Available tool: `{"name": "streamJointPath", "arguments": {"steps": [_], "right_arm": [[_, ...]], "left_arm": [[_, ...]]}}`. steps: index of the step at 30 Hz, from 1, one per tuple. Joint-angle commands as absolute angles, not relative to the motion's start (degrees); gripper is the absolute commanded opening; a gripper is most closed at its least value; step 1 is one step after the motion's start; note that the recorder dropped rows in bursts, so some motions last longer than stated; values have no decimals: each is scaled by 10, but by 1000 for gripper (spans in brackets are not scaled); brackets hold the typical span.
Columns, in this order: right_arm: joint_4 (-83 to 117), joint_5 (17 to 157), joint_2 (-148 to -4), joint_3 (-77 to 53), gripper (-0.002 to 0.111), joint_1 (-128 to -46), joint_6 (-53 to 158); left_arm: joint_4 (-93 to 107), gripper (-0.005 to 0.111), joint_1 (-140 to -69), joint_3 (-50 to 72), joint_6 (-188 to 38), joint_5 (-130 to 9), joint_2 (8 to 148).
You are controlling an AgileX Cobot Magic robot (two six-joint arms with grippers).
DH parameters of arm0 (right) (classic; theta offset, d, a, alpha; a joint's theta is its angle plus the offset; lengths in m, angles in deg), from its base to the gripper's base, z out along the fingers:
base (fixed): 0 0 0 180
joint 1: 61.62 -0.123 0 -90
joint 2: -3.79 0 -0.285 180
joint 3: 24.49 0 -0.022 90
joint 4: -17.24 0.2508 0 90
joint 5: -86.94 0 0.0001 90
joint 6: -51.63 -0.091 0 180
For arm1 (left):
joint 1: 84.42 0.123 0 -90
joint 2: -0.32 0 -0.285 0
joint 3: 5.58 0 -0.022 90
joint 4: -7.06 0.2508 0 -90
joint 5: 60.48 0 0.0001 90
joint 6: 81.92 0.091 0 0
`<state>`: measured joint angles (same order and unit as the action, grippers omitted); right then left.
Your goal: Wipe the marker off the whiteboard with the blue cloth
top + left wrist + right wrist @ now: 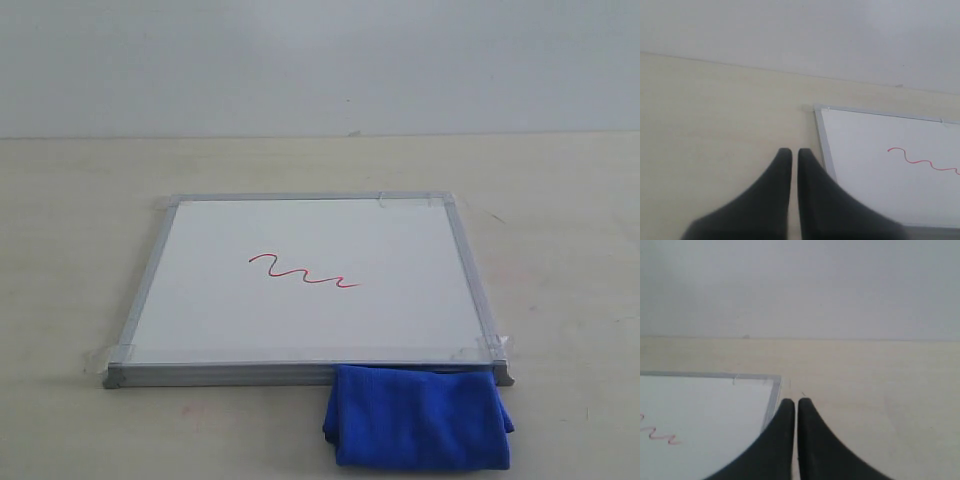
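You're sitting at zero: marker (303, 271) intact on whiteboard (420, 330), blue cloth (418, 415) lying ungrabbed at its near edge, left gripper (795, 152) and right gripper (796, 402) both pinched closed, empty.

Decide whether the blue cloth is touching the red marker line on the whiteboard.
Apart. The exterior view shows the blue cloth at the near edge of the whiteboard, with bare board between it and the marker line.

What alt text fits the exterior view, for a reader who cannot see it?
A red marker squiggle crosses the middle of a grey-framed whiteboard lying flat on a pale table. A folded blue cloth lies against the board's near edge, by its right corner.
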<state>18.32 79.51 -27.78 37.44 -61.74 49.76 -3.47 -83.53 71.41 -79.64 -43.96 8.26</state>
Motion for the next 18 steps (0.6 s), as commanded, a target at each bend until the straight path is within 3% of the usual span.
{"name": "streamJointPath", "arguments": {"steps": [1, 8, 18], "right_arm": [[182, 884, -280, 369, 0, -616, 469], [180, 884, -323, 336, 0, -616, 478], [195, 594, -571, 111, 0, -616, 709]], "left_arm": [[-33, 4, -834, 716, -793, -439, 81], [-33, 4, -834, 716, -793, -439, 81], [-33, 4, -834, 716, -793, -439, 81]]}}
